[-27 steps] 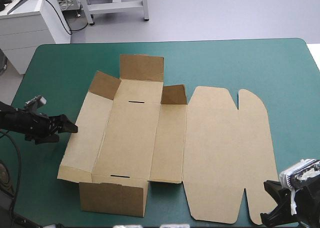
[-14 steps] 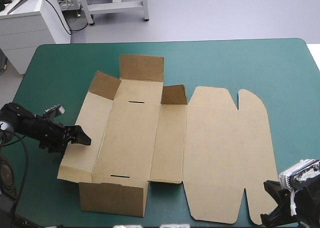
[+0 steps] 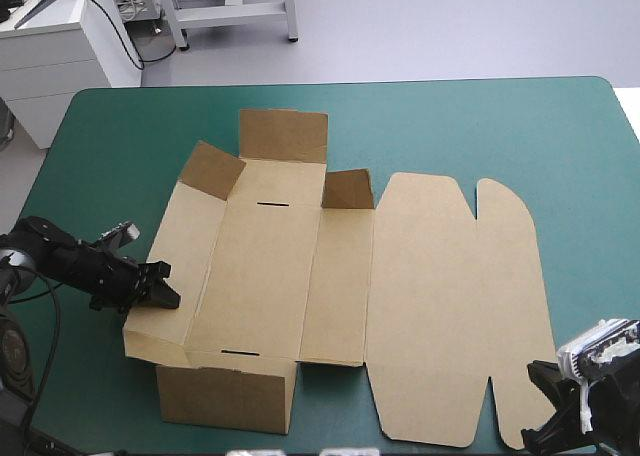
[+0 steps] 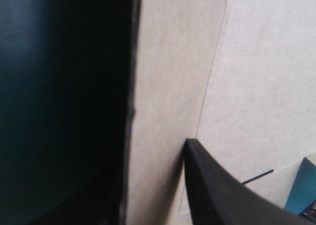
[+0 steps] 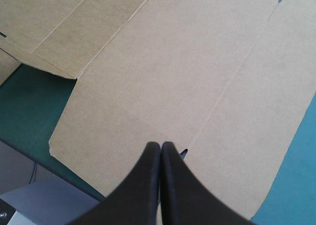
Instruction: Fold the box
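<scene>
Left claw (image 3: 160, 284) sits at the left wall of the brown box (image 3: 420, 296), and that wall is tilted up off the teal-green desk (image 3: 480, 126). It is partly open, not clamped; whether it is closing, I cannot tell. Right claw (image 5: 161, 146) is closed and empty, tips together, over the flat lid's near right corner. Box lies mid-desk, far end wall upright.

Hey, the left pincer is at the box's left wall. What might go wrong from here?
1. The left pincer meets the left wall only close to its near end, so the long panel may twist or crease instead of hinging along its fold.
2. The right pincer is shut by the flat lid and appears not to pin it, so a sideways push might slide the whole box.
</scene>
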`<action>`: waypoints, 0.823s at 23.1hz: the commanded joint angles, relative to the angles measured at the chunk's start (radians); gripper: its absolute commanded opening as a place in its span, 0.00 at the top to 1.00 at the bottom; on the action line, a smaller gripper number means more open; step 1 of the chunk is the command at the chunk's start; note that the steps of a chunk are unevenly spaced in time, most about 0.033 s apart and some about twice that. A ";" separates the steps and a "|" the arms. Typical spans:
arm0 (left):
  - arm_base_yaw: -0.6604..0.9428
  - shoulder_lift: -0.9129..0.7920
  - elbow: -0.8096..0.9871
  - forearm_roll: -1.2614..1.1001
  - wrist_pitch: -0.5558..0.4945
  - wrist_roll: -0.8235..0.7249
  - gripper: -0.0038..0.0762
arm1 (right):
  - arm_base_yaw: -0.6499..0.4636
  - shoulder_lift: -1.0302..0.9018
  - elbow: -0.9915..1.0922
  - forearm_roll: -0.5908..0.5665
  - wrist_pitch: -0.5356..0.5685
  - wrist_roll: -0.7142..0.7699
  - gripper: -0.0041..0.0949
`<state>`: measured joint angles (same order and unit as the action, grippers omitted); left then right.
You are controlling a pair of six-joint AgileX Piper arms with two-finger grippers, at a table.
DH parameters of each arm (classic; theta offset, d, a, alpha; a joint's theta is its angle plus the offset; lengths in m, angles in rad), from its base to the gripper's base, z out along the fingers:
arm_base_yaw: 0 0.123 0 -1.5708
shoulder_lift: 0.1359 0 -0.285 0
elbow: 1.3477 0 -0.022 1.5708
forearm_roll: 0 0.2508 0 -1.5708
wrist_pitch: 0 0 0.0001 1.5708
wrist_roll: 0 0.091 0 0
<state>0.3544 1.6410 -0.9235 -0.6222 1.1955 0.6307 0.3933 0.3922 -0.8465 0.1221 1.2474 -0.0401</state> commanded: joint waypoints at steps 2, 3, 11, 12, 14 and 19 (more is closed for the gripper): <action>-0.005 -0.032 -0.015 -0.020 0.106 -0.004 0.94 | -0.006 0.009 -0.020 0.002 -0.019 -0.010 0.98; -0.005 -0.032 -0.015 -0.020 0.106 -0.004 0.96 | -0.006 0.009 -0.020 0.002 -0.019 -0.010 0.98; -0.005 -0.032 -0.021 -0.032 0.081 0.004 0.96 | -0.006 0.009 -0.020 -0.033 -0.027 -0.014 0.98; -0.008 -0.032 -0.027 -0.035 0.081 0.004 0.96 | -0.006 0.009 -0.020 -0.037 -0.027 -0.015 0.98; -0.032 -0.032 -0.078 -0.037 0.106 0.004 0.96 | -0.006 0.009 -0.020 -0.053 -0.027 -0.015 0.98; -0.299 -0.061 -0.295 0.181 0.039 -0.142 0.96 | -0.006 0.009 -0.041 -0.134 -0.036 -0.018 0.98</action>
<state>0.1464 1.6309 -1.1114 -0.4880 1.2109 0.5681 0.3933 0.3922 -0.8474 0.0244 1.2474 -0.0477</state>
